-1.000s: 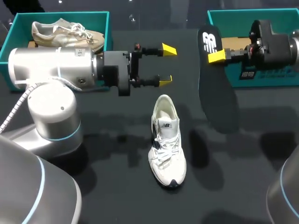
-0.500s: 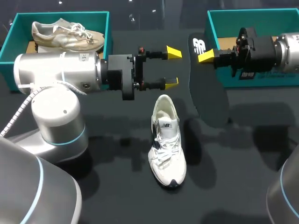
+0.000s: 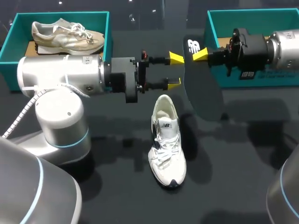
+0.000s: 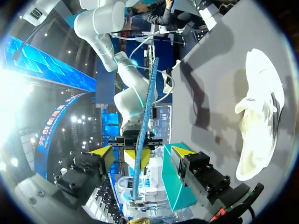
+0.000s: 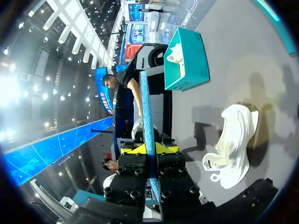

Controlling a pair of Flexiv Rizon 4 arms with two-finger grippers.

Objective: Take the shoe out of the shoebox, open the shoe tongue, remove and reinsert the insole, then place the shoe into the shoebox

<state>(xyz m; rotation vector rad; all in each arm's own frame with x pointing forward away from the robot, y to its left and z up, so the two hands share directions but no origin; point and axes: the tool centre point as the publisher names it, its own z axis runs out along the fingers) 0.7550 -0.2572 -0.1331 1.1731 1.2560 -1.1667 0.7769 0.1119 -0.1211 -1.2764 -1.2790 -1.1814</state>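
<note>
right gripper (image 5: 150, 149): closed narrow on the insole (image 3: 203, 91), one yellow tip pressing each flat face near the end carrying the white mark.
left gripper (image 3: 174, 71): closing, still wide open, gripping nothing; yellow tips pointing at the insole's near side, with the thin edge showing between the two fingers in the left wrist view; touching or not, impossible to tell.
insole: held roughly level in the right gripper by its marked end, long end pointing toward the robot, just beyond the shoe's heel opening and between the two grippers; thin, flat, long and rounded; showing a dark smooth face in the head view and a blue, grainy edge in both wrist views.
shoe (image 3: 166, 140): sitting upright on its sole on the table, outside both boxes, toe pointing toward the robot, heel opening gaping toward the grippers; white upper with dark trim, laces crossing loosely, tongue label showing.
right shoebox (image 3: 243, 11): lying open under the right arm; teal walls, square corners.
left shoebox (image 3: 107, 32): lying open behind the left arm, teal like the other, holding a beige shoe (image 3: 65, 33) with laces.
table (image 3: 224, 186): spreading dark and matte, catching soft shadows of arms, insole and shoe.
</note>
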